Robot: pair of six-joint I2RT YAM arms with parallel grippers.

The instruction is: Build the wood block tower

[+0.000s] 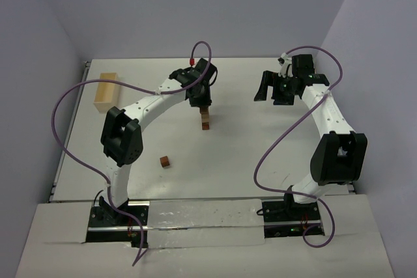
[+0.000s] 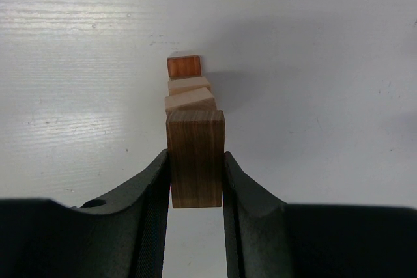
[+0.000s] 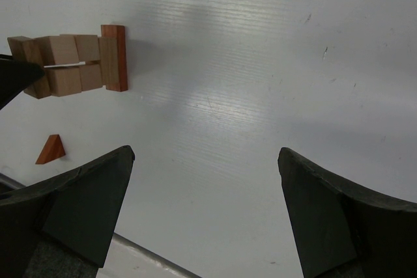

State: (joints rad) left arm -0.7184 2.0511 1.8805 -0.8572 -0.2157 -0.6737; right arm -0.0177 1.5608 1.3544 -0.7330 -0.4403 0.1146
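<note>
Well, a pale wooden box (image 1: 105, 90) is sitting at the far left edge of the tabletop (image 1: 260, 154); whether anything is lying inside it cannot be told. The left end effector (image 2: 197, 161) is pinching a dark brown block (image 2: 195, 141) at the very top of the tower (image 1: 205, 120), which is standing just left of the tabletop's middle. The right end effector (image 3: 205, 154) is hanging spread wide, well to the right of the tower. A loose reddish block (image 1: 165, 161) is lying nearer, left of the tower. Pale walls (image 1: 195, 4) are enclosing the white tabletop.
</note>
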